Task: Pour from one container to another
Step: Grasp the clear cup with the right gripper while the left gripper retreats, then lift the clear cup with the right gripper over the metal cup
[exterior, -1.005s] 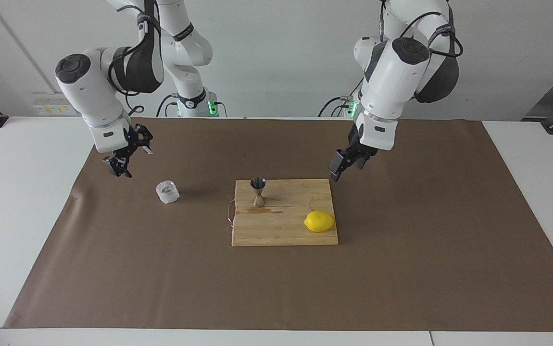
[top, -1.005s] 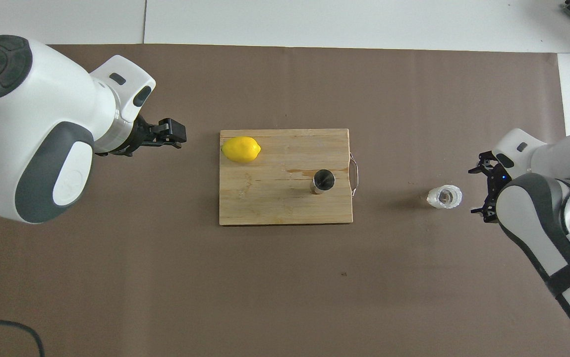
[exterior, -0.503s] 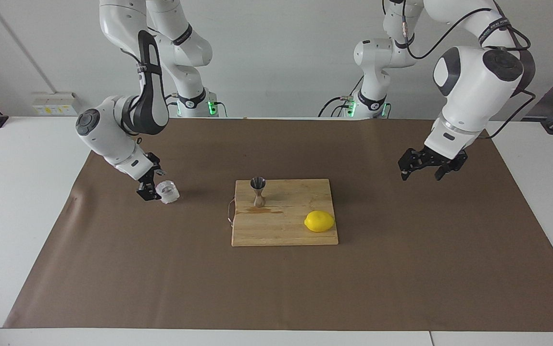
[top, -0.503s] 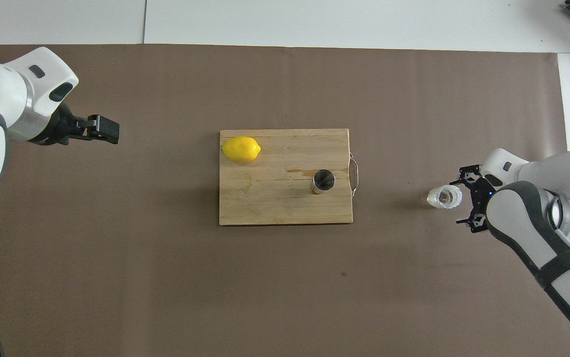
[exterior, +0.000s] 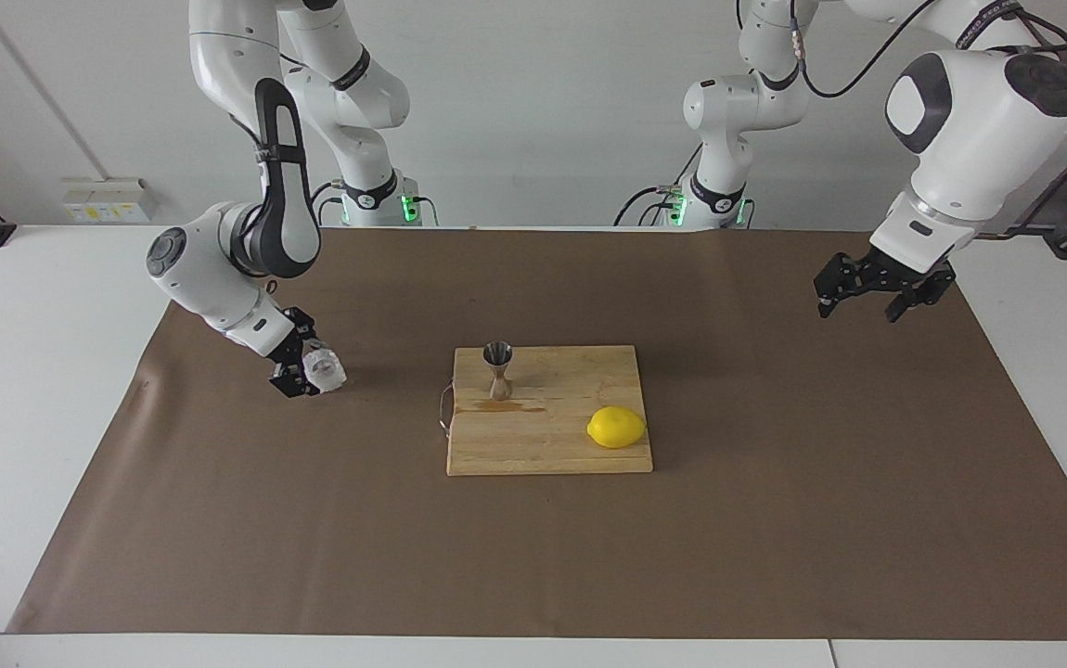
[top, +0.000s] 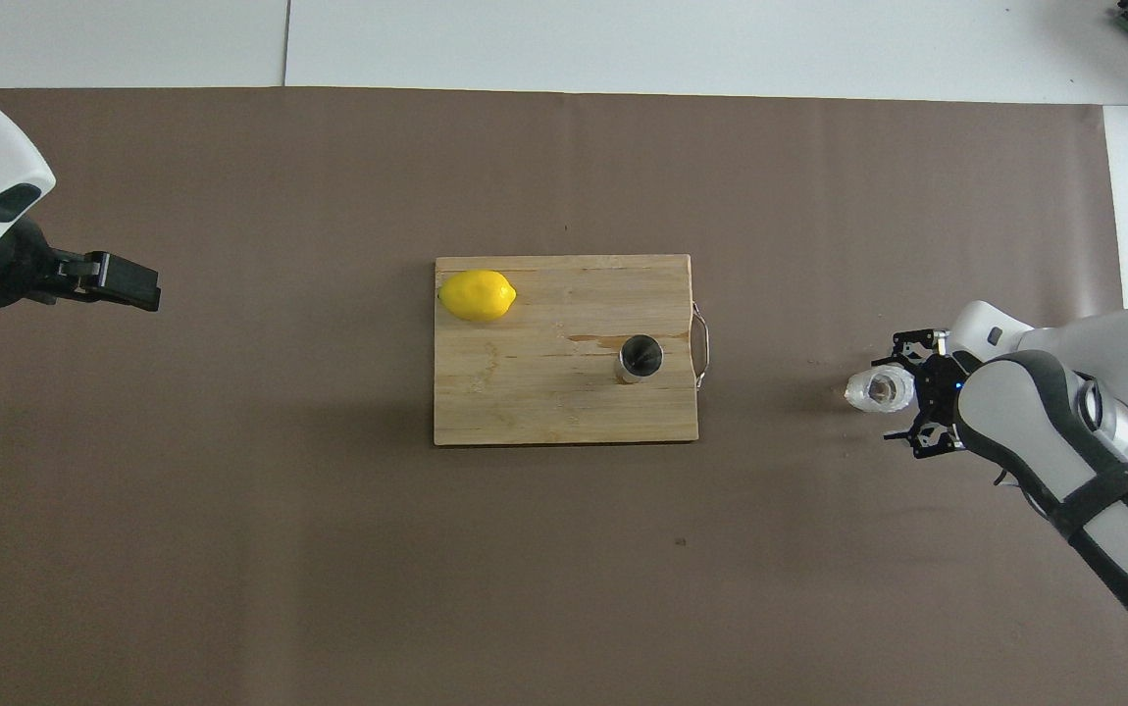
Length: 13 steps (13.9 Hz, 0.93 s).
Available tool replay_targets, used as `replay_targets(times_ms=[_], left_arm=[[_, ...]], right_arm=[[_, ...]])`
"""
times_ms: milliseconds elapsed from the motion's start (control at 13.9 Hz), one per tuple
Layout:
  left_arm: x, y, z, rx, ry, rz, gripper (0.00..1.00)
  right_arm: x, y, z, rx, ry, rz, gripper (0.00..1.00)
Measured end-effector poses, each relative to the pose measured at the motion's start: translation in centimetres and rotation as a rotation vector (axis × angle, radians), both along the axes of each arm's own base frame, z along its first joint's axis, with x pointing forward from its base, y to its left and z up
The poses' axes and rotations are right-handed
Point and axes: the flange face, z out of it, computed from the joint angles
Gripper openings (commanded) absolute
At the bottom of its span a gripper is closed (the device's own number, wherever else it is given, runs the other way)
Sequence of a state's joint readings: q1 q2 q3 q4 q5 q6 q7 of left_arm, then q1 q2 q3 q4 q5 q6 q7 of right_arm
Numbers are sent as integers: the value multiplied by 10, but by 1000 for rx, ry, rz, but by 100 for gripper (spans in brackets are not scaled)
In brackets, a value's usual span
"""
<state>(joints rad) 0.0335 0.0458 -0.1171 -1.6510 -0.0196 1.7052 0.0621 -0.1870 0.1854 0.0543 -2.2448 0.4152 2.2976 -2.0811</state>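
Note:
The small frosted clear cup [exterior: 324, 369] stands on the brown mat toward the right arm's end of the table; it also shows in the overhead view [top: 873, 389]. My right gripper [exterior: 297, 366] is down at the mat, open, with a finger on either side of the cup [top: 904, 390]. The steel hourglass jigger [exterior: 497, 369] stands upright on the wooden cutting board [exterior: 552, 450], at its handle end [top: 640, 358]. My left gripper [exterior: 856, 311] is open and empty, held up over the mat toward the left arm's end [top: 137, 292].
A yellow lemon [exterior: 616, 427] lies on the cutting board [top: 525, 412] at the corner away from the jigger [top: 477, 294]. A wet streak marks the board beside the jigger. The brown mat [exterior: 533, 557] covers most of the white table.
My right gripper came down from above the mat and moved in around the cup. My left arm swung away from the board's corner toward its own end of the table.

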Motion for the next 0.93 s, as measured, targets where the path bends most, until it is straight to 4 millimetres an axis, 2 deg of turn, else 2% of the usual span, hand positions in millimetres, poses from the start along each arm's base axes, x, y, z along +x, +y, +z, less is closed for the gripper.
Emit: replay_targets(times_ms=[144, 215, 359, 431, 503, 574, 646, 934], left_arm=[[-10, -6, 13, 3, 9, -12, 100], [-15, -7, 20, 5, 11, -14, 100], [-21, -6, 33, 7, 14, -13, 100], [-23, -4, 41, 7, 14, -10, 100], [-25, -3, 50, 7, 11, -9, 100], [-26, -3, 57, 7, 9, -8, 100], [-27, -3, 61, 7, 6, -9, 100], [-28, -3, 59, 8, 23, -9, 100]], right_arm=[[0, 0, -2, 3, 3, 0, 100], [0, 0, -2, 3, 2, 0, 69], [0, 2, -2, 4, 2, 4, 34], [1, 3, -2, 4, 1, 7, 20], [3, 4, 0, 2, -7, 7, 12], [5, 4, 2, 0, -15, 6, 5], [5, 4, 3, 0, -16, 6, 2], [6, 5, 4, 14, -8, -46, 2]])
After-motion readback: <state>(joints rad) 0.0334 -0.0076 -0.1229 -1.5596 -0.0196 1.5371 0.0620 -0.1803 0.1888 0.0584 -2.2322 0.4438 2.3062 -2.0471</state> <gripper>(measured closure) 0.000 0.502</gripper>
